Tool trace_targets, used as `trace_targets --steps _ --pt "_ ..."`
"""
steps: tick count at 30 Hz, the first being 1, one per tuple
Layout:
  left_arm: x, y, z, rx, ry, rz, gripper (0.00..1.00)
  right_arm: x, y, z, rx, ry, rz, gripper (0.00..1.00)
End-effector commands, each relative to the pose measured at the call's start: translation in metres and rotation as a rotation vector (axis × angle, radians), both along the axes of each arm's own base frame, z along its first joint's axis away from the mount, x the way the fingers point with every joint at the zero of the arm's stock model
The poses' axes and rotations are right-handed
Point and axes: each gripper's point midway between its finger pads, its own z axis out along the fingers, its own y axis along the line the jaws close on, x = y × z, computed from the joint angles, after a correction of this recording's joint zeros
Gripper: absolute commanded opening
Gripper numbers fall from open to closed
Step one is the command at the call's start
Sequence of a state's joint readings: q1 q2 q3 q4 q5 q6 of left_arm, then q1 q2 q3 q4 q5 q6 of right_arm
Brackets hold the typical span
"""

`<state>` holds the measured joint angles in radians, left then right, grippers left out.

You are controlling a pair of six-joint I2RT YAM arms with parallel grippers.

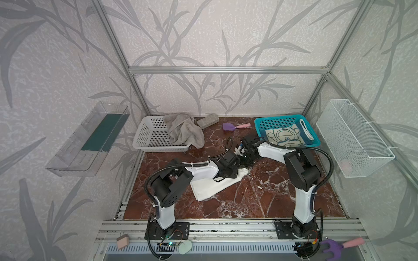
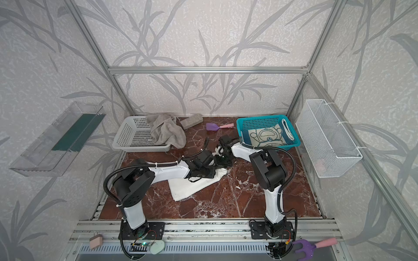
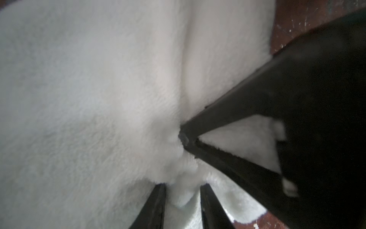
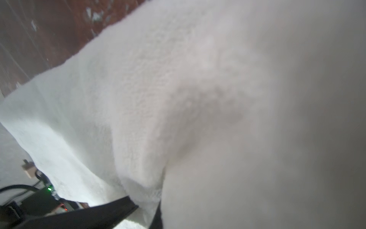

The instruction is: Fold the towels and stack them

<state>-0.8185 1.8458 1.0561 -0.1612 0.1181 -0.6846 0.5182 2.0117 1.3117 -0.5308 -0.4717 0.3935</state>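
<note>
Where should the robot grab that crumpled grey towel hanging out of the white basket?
Probably the bunched fold of the grey towel spilling over the rim of the white basket onto the table, from above: it lies clear of the walls.

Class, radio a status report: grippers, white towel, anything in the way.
Left gripper part open on white towel. Right gripper shut on it, close by. Towel's other end flat on table. No obstruction seen.

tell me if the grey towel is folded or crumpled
Crumpled: the grey towel lies bunched and creased, half inside the white basket and draped over its rim.
</note>
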Motion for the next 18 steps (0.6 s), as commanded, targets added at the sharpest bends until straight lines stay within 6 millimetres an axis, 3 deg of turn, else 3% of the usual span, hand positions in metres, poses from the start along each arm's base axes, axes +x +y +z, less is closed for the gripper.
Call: trace_targets --steps 1,5,10,16,18 --pt "-0.015 0.022 -0.020 0.056 0.077 0.029 0.33 -0.006 -0.011 -0.003 -0.117 0.009 0.027 0.00" --pt "-0.003 0.032 0.015 0.030 0.007 0.063 0.39 0.032 -0.038 0.049 -0.258 -0.145 0.074 0.00" --pt "0.004 0.047 0.051 0.018 -0.051 0.089 0.40 0.071 -0.074 0.121 -0.315 -0.256 0.088 0.00" --pt "0.004 0.066 0.077 0.015 -0.112 0.117 0.41 0.114 -0.188 0.189 -0.587 -0.298 0.037 0.00" --pt "0.004 0.071 0.075 0.020 -0.128 0.128 0.42 0.125 -0.219 0.187 -0.613 -0.272 -0.020 0.00"
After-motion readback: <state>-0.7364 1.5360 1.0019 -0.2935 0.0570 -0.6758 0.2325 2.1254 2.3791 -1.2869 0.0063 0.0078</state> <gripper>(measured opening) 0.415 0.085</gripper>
